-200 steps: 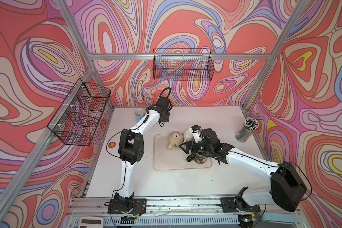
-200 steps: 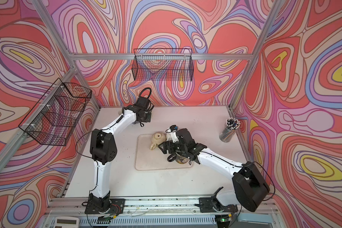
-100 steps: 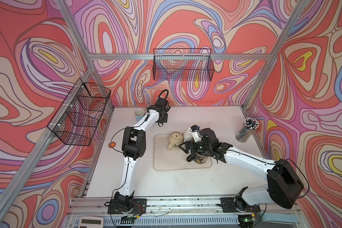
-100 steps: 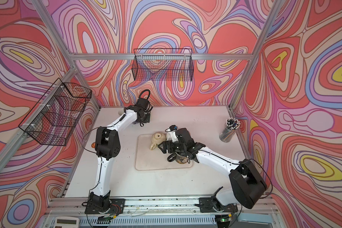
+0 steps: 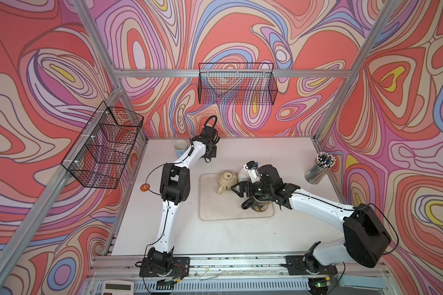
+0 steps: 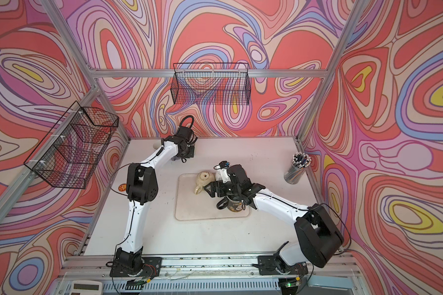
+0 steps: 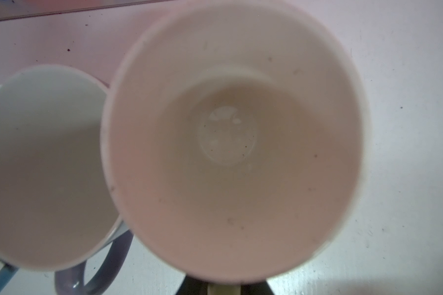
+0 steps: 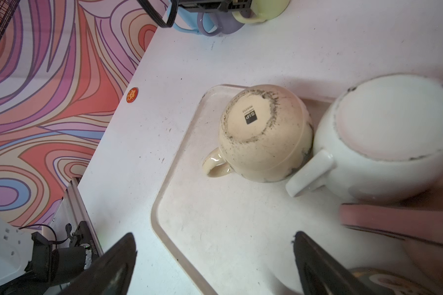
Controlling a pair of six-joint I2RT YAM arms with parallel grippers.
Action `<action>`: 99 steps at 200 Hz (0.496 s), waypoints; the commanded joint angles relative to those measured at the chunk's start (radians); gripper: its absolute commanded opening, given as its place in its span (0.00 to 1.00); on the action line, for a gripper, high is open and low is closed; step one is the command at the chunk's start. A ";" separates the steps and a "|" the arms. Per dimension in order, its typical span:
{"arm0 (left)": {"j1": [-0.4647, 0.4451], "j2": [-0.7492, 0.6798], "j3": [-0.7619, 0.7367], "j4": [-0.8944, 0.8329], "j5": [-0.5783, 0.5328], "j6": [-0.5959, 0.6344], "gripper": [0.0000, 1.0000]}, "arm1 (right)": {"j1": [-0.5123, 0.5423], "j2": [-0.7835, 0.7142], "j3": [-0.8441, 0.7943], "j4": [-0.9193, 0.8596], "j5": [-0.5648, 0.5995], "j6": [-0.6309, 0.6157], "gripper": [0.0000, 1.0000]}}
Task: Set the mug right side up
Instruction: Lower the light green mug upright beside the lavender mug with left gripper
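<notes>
Two mugs stand bottom-up on the beige tray (image 5: 215,212): a stained cream mug (image 5: 226,178) (image 8: 261,132) and, touching it, a white mug (image 5: 243,173) (image 8: 394,143). My right gripper (image 5: 243,191) (image 8: 215,258) hangs open over the tray just in front of them, holding nothing. A black mug (image 5: 261,205) stands upright right under that wrist. At the back of the table my left gripper (image 5: 211,153) (image 7: 221,290) is shut at the edge of an upright yellow-green mug (image 8: 269,7), whose pale inside (image 7: 228,132) fills the left wrist view.
A blue mug (image 5: 180,148) and a purple mug (image 8: 223,23) stand upright beside the left gripper. A pen cup (image 5: 320,168) is at the right wall. An orange disc (image 5: 144,188) lies at the table's left edge. Wire baskets (image 5: 237,86) (image 5: 105,145) hang on the walls.
The left arm's elbow has swung a little to the right and toward the back. The right gripper has stayed open over the tray, hardly moving.
</notes>
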 commanded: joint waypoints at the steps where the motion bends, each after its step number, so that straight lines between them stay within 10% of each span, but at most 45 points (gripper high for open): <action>1: 0.010 0.002 0.040 0.019 -0.035 0.002 0.01 | -0.006 0.022 0.012 -0.017 -0.003 0.007 0.98; 99: 0.009 -0.062 0.042 -0.027 -0.007 -0.004 0.39 | -0.007 -0.010 0.019 -0.042 0.002 -0.015 0.98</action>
